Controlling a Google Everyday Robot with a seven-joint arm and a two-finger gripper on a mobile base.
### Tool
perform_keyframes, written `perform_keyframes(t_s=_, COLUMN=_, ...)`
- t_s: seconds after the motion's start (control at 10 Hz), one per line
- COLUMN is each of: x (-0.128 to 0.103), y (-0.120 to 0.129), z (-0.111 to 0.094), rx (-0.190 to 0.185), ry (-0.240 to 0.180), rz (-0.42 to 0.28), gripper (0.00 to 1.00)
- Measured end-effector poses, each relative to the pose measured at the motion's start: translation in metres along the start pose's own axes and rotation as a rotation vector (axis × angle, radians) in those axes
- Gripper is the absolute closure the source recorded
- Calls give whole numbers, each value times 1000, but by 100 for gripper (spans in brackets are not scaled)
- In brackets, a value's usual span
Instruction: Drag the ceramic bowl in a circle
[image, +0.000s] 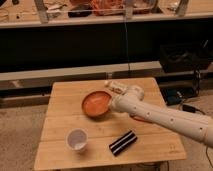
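While the single camera view looked down on it from the front, the wooden table (62, 107) filled the middle of the scene, its pale slats running left to right. On it, a little behind the centre and slightly to the left, sat the ceramic bowl (95, 103), wide, shallow and orange-red, with a darker rim. It stood upright and flat on the boards, well clear of every table edge.

The robot's white arm (167, 119) reached in from the lower right, crossing the right half of the table at a slant. Its thick, rounded end met the bowl's right-hand side, and the gripper (112, 104) was there at the rim, seemingly touching it, though the bulk of the wrist covered the contact. The gripper stood nearly shut, but whether it had hold of the rim at all could not be told.

Just behind the wrist, near the table's far edge, lay a small pale object (113, 85) whose nature was unclear. Toward the front left stood a white cup (77, 139), upright, mouth upward, well apart from the bowl. To its right, near the front edge, lay a black packet (123, 142) with light stripes, tilted on a diagonal, apart from both cup and bowl.

Behind the table ran a long dark shelf unit (100, 45), with a black crate (182, 56) at the right.
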Motion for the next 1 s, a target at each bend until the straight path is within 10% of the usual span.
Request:
perform_keyframes(t_s=0.5, x=34, y=83, z=-46, rx=-12, ry=27, rz=88, gripper=98)
perform_keyframes(t_s=1.0, x=-12, y=87, z=-65, rx=7, ry=-53, rz=22, gripper=98)
